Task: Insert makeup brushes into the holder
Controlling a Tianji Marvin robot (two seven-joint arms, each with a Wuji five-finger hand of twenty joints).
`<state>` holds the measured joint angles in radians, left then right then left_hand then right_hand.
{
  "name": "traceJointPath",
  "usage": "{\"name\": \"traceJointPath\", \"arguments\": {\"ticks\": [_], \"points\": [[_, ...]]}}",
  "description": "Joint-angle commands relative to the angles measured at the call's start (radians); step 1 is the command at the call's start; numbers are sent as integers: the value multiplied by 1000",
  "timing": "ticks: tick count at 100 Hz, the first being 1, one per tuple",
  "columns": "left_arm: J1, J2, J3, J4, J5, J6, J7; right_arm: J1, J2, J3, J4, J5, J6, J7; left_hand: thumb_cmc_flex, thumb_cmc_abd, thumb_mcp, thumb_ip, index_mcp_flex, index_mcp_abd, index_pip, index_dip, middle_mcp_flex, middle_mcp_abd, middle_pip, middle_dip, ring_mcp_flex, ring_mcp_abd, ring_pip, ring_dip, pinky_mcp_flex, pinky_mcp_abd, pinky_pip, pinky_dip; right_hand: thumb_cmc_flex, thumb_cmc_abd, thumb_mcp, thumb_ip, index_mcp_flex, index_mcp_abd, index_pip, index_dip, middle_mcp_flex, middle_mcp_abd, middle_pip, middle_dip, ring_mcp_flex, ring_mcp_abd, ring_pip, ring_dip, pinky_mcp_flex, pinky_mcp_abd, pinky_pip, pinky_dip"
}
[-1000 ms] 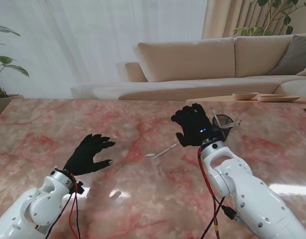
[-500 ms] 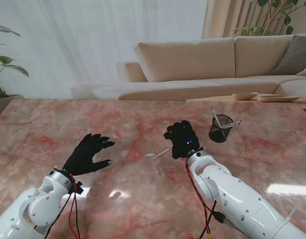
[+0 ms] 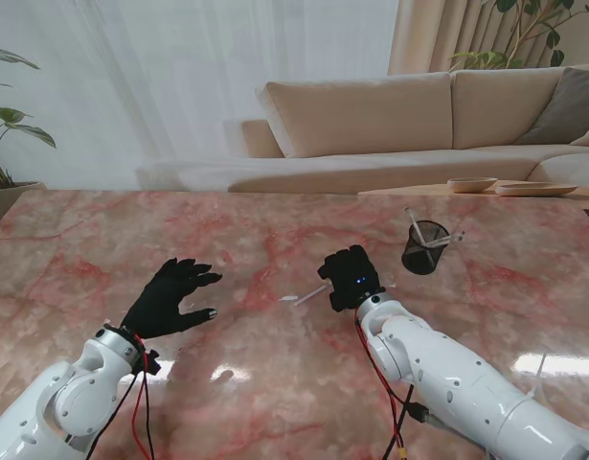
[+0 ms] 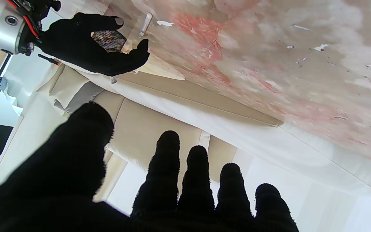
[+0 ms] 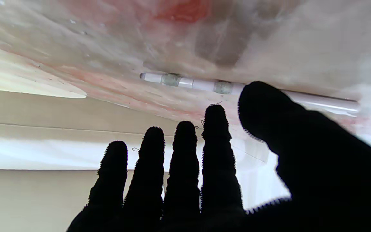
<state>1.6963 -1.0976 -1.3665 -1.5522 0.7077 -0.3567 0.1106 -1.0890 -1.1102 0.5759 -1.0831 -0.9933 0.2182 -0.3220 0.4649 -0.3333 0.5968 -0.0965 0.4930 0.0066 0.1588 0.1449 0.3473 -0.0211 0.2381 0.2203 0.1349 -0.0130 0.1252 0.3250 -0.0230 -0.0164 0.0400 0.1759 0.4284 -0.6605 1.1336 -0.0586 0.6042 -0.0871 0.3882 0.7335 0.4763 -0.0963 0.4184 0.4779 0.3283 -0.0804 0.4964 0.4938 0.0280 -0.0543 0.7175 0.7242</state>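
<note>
A white makeup brush (image 3: 308,292) lies flat on the pink marble table (image 3: 275,374), just left of my right hand (image 3: 350,278). That hand hovers low beside the brush with its palm down and holds nothing. In the right wrist view the brush (image 5: 192,82) lies crosswise just beyond the spread fingertips (image 5: 216,112), apart from them. The black mesh holder (image 3: 425,249) stands upright to the right and farther from me, with two white brushes (image 3: 412,222) leaning in it. My left hand (image 3: 172,297) hangs open over the table's left part, fingers spread, empty.
A beige sofa (image 3: 390,115) stands beyond the table's far edge. A low wooden table with shallow dishes (image 3: 472,184) is behind the holder. A potted plant (image 3: 2,144) is at the far left. In the left wrist view the right hand (image 4: 89,48) partly covers the holder (image 4: 109,40).
My right hand has moved from in front of the holder down towards the table, ending low beside the lying brush. The left hand has stayed still.
</note>
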Motion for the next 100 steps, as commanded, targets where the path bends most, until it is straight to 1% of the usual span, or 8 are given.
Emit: {"name": "traceJointPath", "arguments": {"ticks": [1, 31, 36, 43, 49, 76, 86, 100], "points": [[9, 1, -1, -5, 0, 6, -1, 8, -12, -7, 17, 17, 8, 14, 8, 21, 8, 19, 3, -24, -6, -3, 0, -1, -19, -12, -28, -25, -28, 1, -1, -6, -41, -13, -19, 14, -13, -41, -23, 0, -5, 8, 6, -8, 14, 13, 11, -16, -5, 11, -3, -7, 6, -1], [17, 1, -6, -12, -1, 13, -5, 49, -35, -58, 88, 55, 15, -23, 7, 23, 8, 19, 2, -24, -6, -3, -2, -1, -20, -12, -28, -24, -27, 1, -1, -5, -40, -13, -5, 31, -22, -48, 36, -44, 59, 35, 52, -20, 34, 18, 37, -20, 8, 13, 14, -5, 25, 0], [17, 1, -7, -13, -1, 13, -6, 54, -39, -65, 100, 64, 18, -29, 7, 23, 7, 19, 3, -23, -5, -3, -1, -1, -19, -12, -28, -24, -27, 1, -1, -5, -41, -13, 6, 30, -25, -69, 61, -68, 95, 51, 101, -16, 37, 16, 58, -17, 12, 13, 23, 2, 37, 0], [18, 2, -7, -14, -1, 14, -7, 59, -45, -73, 113, 74, 23, -33, 7, 24, 7, 19, 2, -23, -6, -3, -2, -2, -20, -12, -29, -25, -27, 1, -1, -6, -41, -14, 34, 2, -41, -145, 88, -98, 150, 31, 171, -18, 22, 2, 89, -12, 9, 11, 35, 9, 48, -4], [20, 2, -8, -15, -2, 15, -8, 64, -49, -83, 126, 81, 25, -38, 7, 24, 5, 19, 2, -23, -6, -3, -1, -2, -19, -12, -28, -25, -27, 1, -1, -6, -41, -14, 51, -14, -53, -176, 100, -121, 193, 17, 198, -29, 23, 4, 102, -14, 8, 11, 39, 11, 54, -5], [25, 2, -12, -19, -1, 19, -11, 80, -76, -116, 199, 118, 29, -93, 9, 25, 4, 20, 2, -22, -6, -3, -1, -1, -20, -12, -29, -25, -28, 1, -1, -6, -41, -15, 111, -55, -44, -223, 116, -189, 386, -101, 282, -64, 39, 36, 158, -27, 16, 17, 62, 13, 88, -10], [25, 2, -12, -19, -3, 19, -13, 84, -89, -122, 231, 135, 22, -130, 9, 26, 3, 20, 1, -24, -6, -4, -2, -1, -20, -12, -30, -25, -29, 0, -1, -6, -41, -15, 131, -67, -50, -223, 150, -218, 446, -137, 339, -81, 57, 48, 208, -38, 45, 35, 84, 15, 111, -9], [25, 2, -12, -19, -3, 21, -14, 85, -98, -129, 254, 149, 22, -146, 9, 24, 3, 20, 2, -22, -6, -3, -1, -1, -20, -12, -28, -24, -28, 0, -1, -6, -41, -16, 147, -76, -49, -221, 184, -240, 471, -128, 359, -87, 60, 51, 218, -41, 47, 36, 87, 16, 116, -10]]}}
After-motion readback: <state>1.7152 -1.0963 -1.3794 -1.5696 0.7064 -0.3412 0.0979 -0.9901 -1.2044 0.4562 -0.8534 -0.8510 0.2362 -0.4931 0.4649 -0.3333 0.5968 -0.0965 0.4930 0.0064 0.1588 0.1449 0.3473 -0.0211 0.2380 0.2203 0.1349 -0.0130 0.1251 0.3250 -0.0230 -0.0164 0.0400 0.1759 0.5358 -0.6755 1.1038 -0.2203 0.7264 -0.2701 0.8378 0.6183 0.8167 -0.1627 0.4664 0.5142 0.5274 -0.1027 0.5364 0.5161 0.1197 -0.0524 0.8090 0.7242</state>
